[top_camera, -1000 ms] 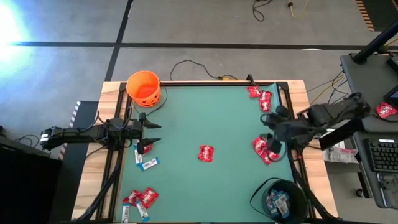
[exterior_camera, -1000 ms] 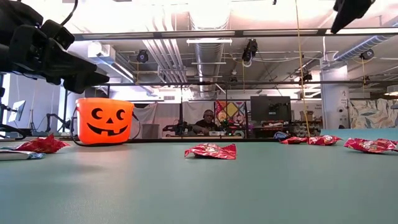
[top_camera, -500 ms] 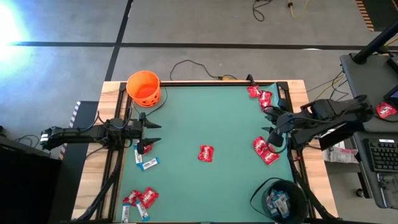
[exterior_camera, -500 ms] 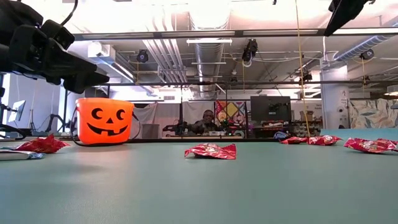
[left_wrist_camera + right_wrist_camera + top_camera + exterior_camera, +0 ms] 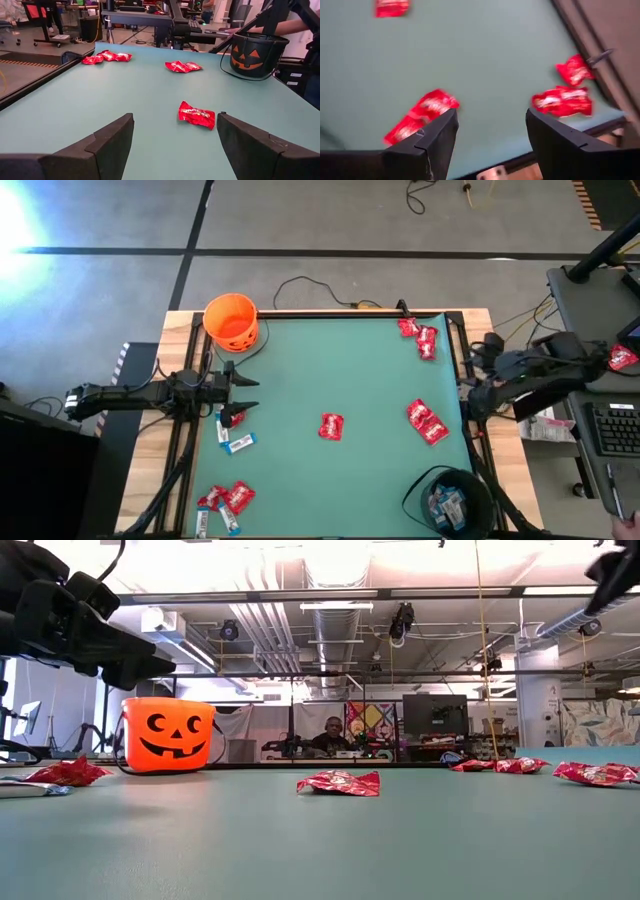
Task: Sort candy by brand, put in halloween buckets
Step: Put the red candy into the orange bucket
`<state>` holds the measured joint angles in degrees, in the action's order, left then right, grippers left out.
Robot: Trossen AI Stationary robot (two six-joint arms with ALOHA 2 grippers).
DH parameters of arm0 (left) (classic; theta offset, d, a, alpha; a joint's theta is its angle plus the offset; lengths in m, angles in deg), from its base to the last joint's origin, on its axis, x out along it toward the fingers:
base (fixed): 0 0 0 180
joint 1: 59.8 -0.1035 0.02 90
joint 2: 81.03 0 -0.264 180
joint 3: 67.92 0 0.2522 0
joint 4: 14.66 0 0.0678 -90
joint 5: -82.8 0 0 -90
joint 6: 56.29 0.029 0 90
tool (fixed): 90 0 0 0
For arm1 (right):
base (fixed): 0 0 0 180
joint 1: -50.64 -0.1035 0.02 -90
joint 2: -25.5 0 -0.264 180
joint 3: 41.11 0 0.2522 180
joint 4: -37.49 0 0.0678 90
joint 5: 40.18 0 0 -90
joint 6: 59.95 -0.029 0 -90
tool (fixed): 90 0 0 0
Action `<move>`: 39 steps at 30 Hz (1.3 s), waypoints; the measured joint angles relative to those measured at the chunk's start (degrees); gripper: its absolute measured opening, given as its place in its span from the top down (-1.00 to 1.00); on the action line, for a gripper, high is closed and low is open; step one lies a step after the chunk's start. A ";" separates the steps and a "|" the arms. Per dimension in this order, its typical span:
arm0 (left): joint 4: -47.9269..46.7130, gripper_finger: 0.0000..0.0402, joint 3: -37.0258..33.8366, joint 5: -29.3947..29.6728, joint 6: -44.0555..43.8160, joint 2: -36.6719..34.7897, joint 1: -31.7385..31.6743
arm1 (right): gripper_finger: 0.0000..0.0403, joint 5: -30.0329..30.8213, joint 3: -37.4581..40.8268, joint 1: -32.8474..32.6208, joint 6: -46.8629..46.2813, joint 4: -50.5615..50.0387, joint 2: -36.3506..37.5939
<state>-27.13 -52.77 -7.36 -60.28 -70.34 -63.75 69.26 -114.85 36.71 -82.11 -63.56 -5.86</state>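
The candy lies scattered on the green mat. A single red packet (image 5: 331,426) sits at the middle, a red pair (image 5: 425,421) to the right and more red packets (image 5: 418,338) at the far right corner. Blue-and-white bars (image 5: 237,442) and a mixed cluster (image 5: 226,501) lie near the left side. The orange bucket (image 5: 232,320) stands at the far left corner. The black bucket (image 5: 450,498) stands at the near right with candy inside. My left gripper (image 5: 248,397) hovers open at the left edge, empty. My right gripper (image 5: 472,385) is open and empty over the right edge.
A cable (image 5: 300,285) runs along the far edge behind the orange bucket. A desk with a keyboard (image 5: 612,430) stands right of the table. In the low view a person (image 5: 332,735) sits far behind the table. Bare mat (image 5: 330,365) lies between the candy groups.
My right gripper has drawn back from above the red pair toward the table's right edge, empty. The candy and the buckets have stayed where they were.
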 joint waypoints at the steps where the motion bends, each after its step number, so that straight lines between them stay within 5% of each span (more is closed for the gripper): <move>1: 0.01 -0.35 0.00 0.00 0.00 0.01 -0.01 | -0.12 -2.40 0.04 0.00 0.67 0.31 0.67; 12: -0.01 -0.35 0.00 0.00 0.00 0.01 0.01 | -0.12 -11.91 3.72 -0.04 4.84 13.89 -5.44; 24: 0.01 -0.35 0.00 0.00 0.00 0.00 0.00 | -0.12 -11.95 6.57 -0.04 -0.06 28.86 -7.57; 28: -0.01 -0.35 0.00 0.00 0.00 0.01 0.01 | -0.12 -12.18 7.82 -0.07 -8.47 29.21 -12.13; 39: -0.01 -0.35 -0.01 0.01 0.00 0.01 0.01 | -0.12 -11.96 11.64 -0.04 -8.12 46.93 -29.30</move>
<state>-27.14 -52.78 -7.35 -60.28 -70.33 -63.74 57.30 -103.21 36.66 -90.22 -16.63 -35.16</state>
